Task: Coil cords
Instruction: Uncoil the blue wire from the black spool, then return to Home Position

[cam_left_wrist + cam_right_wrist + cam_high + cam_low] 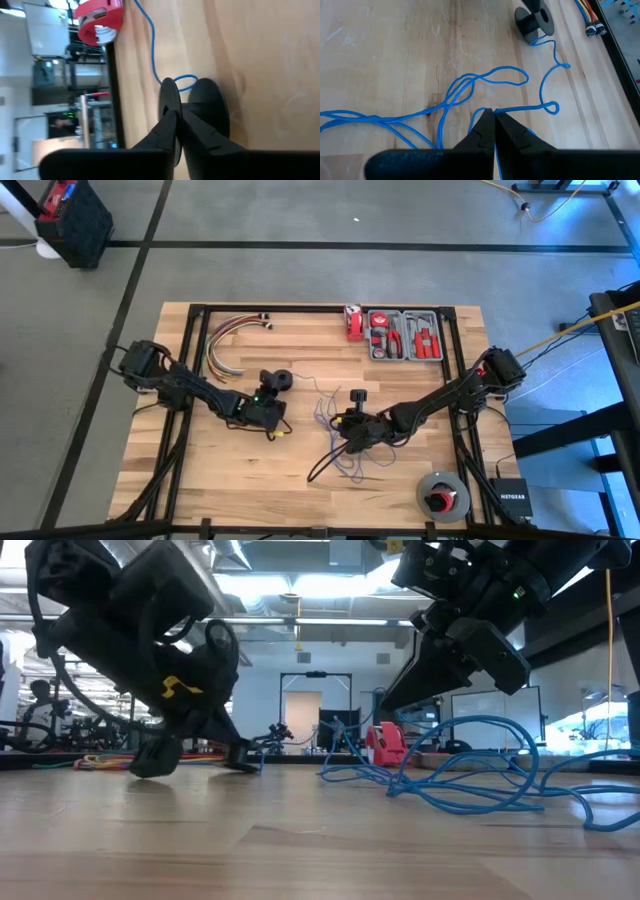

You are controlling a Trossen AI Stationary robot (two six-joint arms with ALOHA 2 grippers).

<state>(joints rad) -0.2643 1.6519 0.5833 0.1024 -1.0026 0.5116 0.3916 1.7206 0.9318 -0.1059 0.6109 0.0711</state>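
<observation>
The thin blue cord [340,448] lies in loose loops on the wooden table near its middle; one strand [547,60] runs to a small black spool [276,379]. My left gripper [179,116] is low over the table, shut, with its fingertips at that spool [207,100]. My right gripper [492,112] hangs above the loops [470,780], shut on the cord. My left gripper comes at the spool slanting down from the table's left side. Its shut fingertips [172,114] meet the thin flange [169,92]. The fingers hide the exact spot, so I cannot tell whether they pinch it. The spool lies on the table. My right gripper pinches one strand of the cord [512,109] between its fingertips, slanting down from the right. From there the strand runs to a small loop [551,106]. The cord falls away slack, and the rest [500,795] lies on the table.
A bundle of red, yellow and white wires [225,340] lies at the far left. A red tape measure [353,322] and a grey tool tray [405,335] sit at the far edge. A round reel [442,495] lies at the near right.
</observation>
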